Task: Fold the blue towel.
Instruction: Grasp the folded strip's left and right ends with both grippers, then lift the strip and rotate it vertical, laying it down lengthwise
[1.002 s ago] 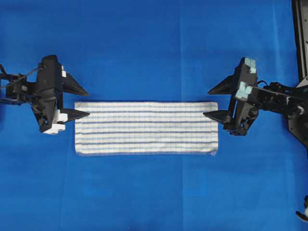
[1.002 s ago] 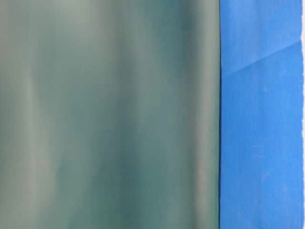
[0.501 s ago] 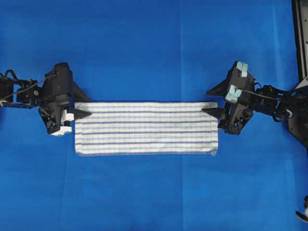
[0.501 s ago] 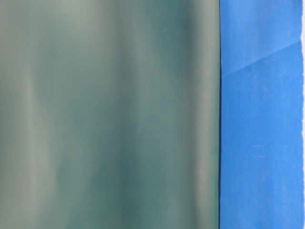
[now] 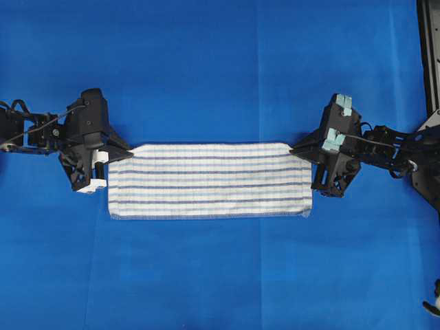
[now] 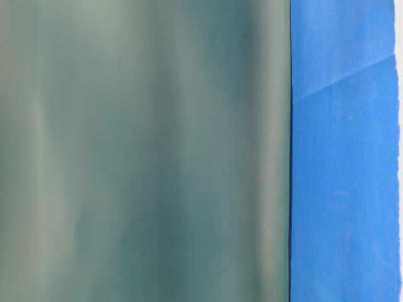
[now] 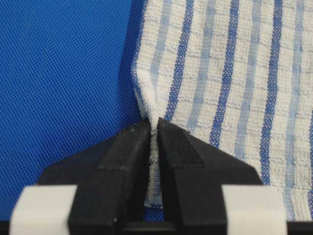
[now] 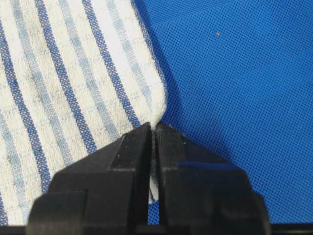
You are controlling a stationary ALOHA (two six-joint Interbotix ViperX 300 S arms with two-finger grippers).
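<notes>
Both grippers, left [image 5: 122, 155] and right [image 5: 300, 148], clench the towel's [image 5: 210, 181] far corners, poised to lift them together toward the near edge.

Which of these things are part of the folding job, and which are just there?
Part of the job:
- blue towel
- left pincer, shut on one far corner
- right pincer, shut on the other

Just there:
- blue table covering
- black frame at the edge

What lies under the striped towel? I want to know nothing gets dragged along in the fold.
Around the towel only the blue table cover shows, and the towel lies flat on it. The surface under the towel is hidden. Both grippers pinch its far corners.
</notes>
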